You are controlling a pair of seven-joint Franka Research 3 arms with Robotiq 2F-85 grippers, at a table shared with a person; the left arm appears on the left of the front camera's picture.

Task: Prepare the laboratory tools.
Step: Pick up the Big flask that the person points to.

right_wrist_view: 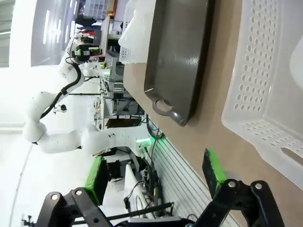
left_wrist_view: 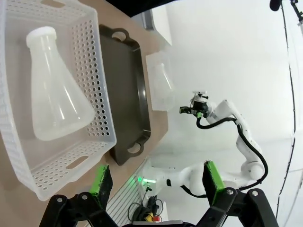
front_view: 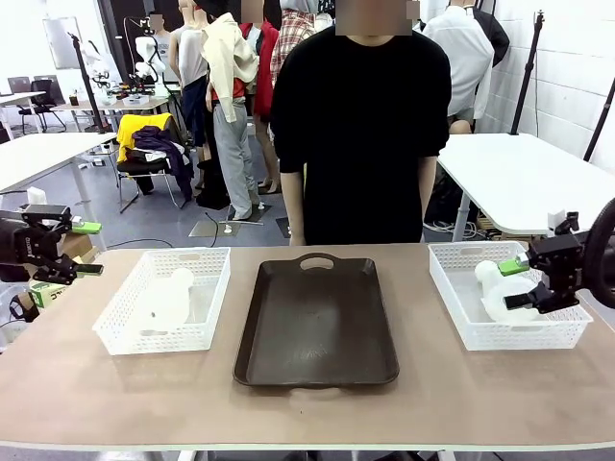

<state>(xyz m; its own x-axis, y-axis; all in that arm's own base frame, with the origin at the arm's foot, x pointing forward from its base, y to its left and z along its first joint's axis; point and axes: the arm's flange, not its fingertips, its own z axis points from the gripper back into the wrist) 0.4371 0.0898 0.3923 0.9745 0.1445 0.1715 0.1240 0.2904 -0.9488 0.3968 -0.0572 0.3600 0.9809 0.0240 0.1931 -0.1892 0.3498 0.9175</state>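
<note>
One translucent white conical flask (front_view: 165,300) lies on its side in the left white mesh basket (front_view: 115,341). A second flask (front_view: 500,288) lies in the right basket (front_view: 480,336). My left gripper (front_view: 88,250) hovers open off the table's left end, apart from its basket. In the left wrist view the near flask (left_wrist_view: 54,90) lies in its basket (left_wrist_view: 102,94), well beyond my open gripper (left_wrist_view: 156,182). My right gripper (front_view: 514,284) is open at the right basket's near right side, close to its flask. In the right wrist view that gripper (right_wrist_view: 154,175) is open and holds nothing, beside the basket (right_wrist_view: 265,71).
A dark brown tray (front_view: 317,327) with handle cut-outs lies between the baskets at the table's middle. A person in black (front_view: 360,125) stands at the far edge, arms down. Bare tabletop runs along the front edge. Other tables stand behind.
</note>
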